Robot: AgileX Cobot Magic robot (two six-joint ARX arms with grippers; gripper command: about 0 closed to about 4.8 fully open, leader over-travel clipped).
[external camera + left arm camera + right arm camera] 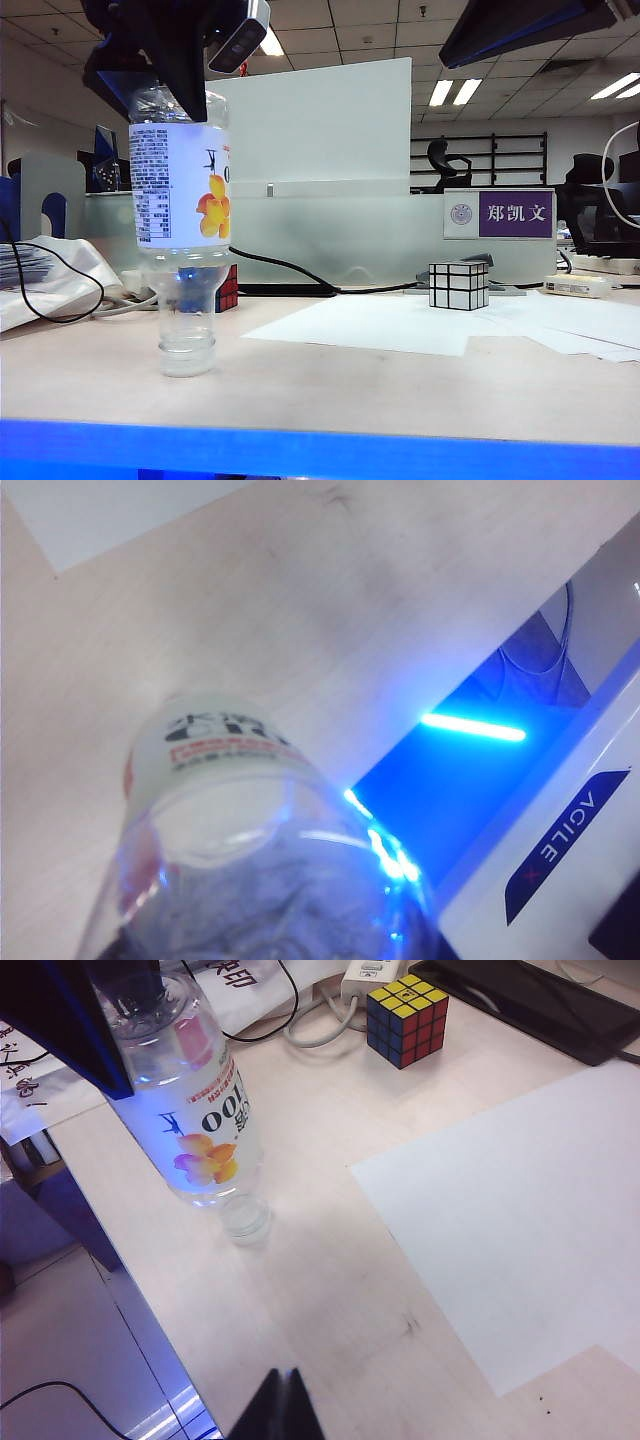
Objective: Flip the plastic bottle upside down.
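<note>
The bottle [182, 215] stands inverted near the front edge of the table [330, 385], its clear neck [187, 356] down on the wood and its base up, directly under the left gripper [165, 70], which clasps the bottle's upturned base from above. In the exterior view the gripper's dark body covers the top of the bottle, and the label with its yellow-orange fruit picture reads upside down just below it. The left wrist view looks down the clear body toward the label (lit blue, with the table beyond), though the gripper's own fingers do not show there. The right gripper [283, 1398] is clenched shut and hangs apart from the bottle, out over the table; only its dark tip shows at the edge of its own wrist view, with the bottle and the left gripper [75, 1015] farther on from it. Past the bottle from the right gripper lies a coloured cube [405, 1019], which in the exterior view peeks out just behind the bottle's neck. A white sheet of paper [380, 322] lies flat on the table to the side of the bottle away from the left arm, and beyond it a mirrored cube [459, 285] stands near the back, well apart from both grippers. Behind that a purple nameplate [500, 214] is fixed to the partition.
</note>
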